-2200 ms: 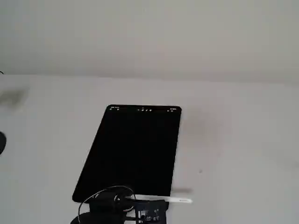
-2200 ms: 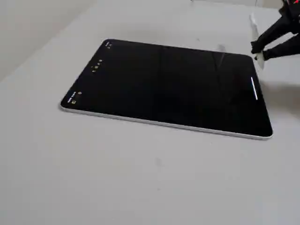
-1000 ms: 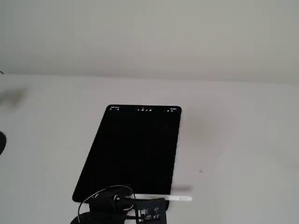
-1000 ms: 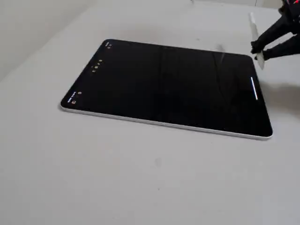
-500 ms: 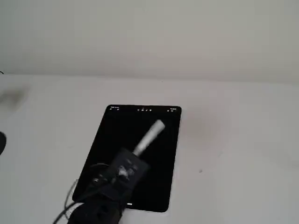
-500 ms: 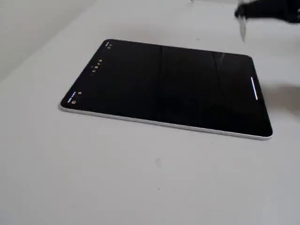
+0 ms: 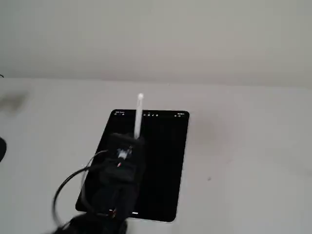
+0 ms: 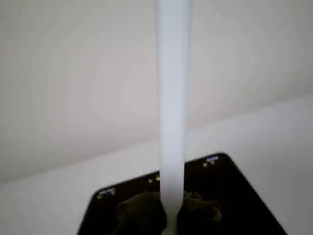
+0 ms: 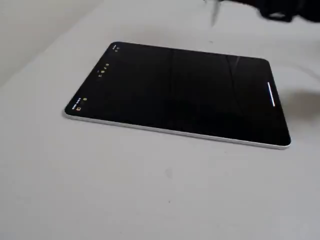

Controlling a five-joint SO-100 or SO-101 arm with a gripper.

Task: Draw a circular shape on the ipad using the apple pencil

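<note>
The ipad point(image 7: 163, 161) lies flat on the white table, its black screen showing only tiny toolbar icons along the far short edge. It also shows in the other fixed view point(image 9: 185, 92) and in the wrist view point(image 8: 244, 200). No circular shape is visible on the screen. My gripper point(image 7: 132, 142) hovers over the tablet's left half, shut on the apple pencil point(image 7: 138, 117). The white stylus points away and upward, clear of the screen. In the wrist view the pencil point(image 8: 172, 98) rises between the dark fingers point(image 8: 142, 213) and its tip is out of frame.
The white table point(image 7: 243, 146) runs around the tablet, with a pale wall point(image 7: 156, 34) behind it. Black cables point(image 7: 68, 187) loop from the arm at the lower left. In the other fixed view the arm point(image 9: 287, 9) is a dark blur at the top right.
</note>
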